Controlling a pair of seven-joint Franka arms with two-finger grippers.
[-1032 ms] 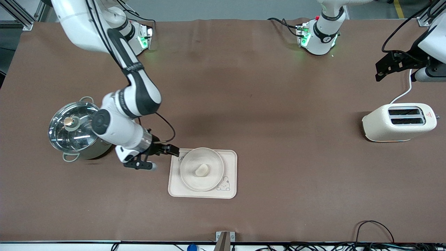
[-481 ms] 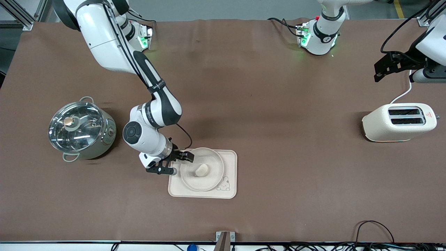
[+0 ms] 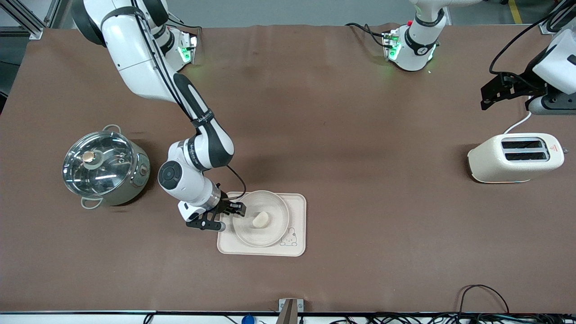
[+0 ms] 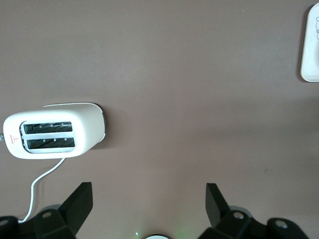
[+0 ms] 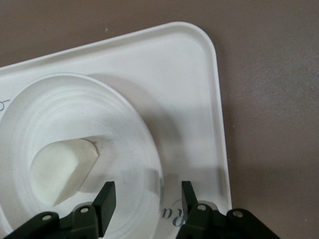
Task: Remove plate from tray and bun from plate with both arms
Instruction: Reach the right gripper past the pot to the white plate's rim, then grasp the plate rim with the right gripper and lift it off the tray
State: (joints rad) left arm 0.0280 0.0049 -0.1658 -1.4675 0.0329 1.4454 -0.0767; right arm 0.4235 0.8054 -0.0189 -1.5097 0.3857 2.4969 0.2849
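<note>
The tray [image 3: 261, 246] is sitting nearest the front camera, the plate [image 3: 261, 218] resting in it with the bun [image 3: 260, 219] lying at its middle. At the plate's nine o'clock edge the right hand [image 3: 237, 209] is straddling the rim [image 5: 155, 169], fingers apart, one each side — not yet pinching. Gripping the plate looks like the step under way; next it needs closing, then lifting clear. Farther off, the left hand [image 4: 147, 204] is waiting spread over the bench [image 3: 342, 135] — beside the toaster [image 3: 515, 157].
</note>
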